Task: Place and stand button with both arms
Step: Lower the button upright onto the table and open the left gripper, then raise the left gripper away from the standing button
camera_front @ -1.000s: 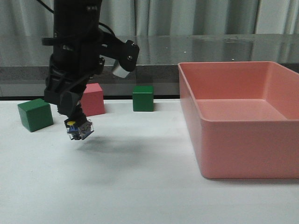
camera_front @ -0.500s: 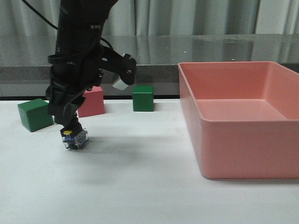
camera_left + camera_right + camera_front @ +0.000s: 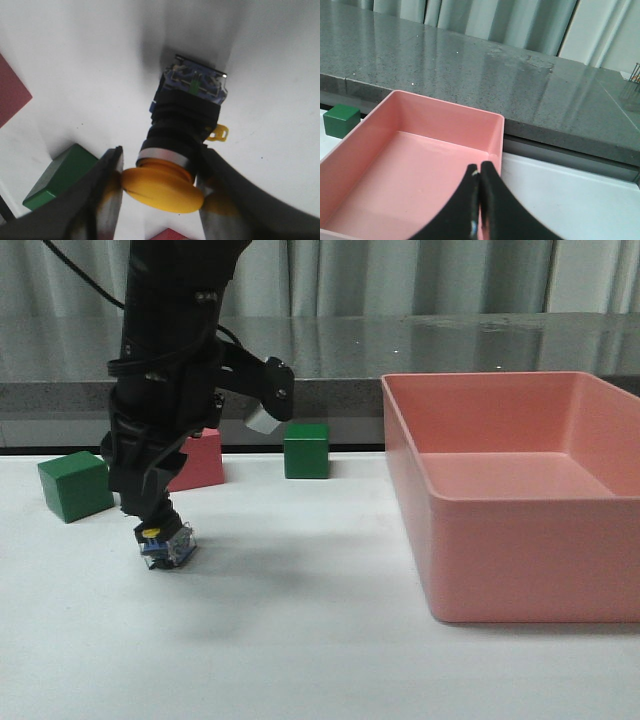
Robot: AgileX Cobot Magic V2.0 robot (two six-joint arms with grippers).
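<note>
The button (image 3: 165,544) has a yellow mushroom cap, silver collar, black body and clear base. It is at the white table surface on the left, under my left gripper (image 3: 152,525). In the left wrist view the button (image 3: 186,131) stands base-down toward the table, and my left gripper (image 3: 161,182) has its fingers (image 3: 107,195) on both sides of the yellow cap, opening. My right gripper (image 3: 480,172) is shut and empty, seen above the pink bin (image 3: 395,170). It is out of the front view.
A large pink bin (image 3: 520,530) fills the right half of the table. Behind the left arm stand a green cube (image 3: 75,485), a pink cube (image 3: 200,462) and another green cube (image 3: 306,450). A grey counter runs along the back.
My left gripper has come down a little with the button, from hanging just above the table to the table surface. The button has turned more upright.
</note>
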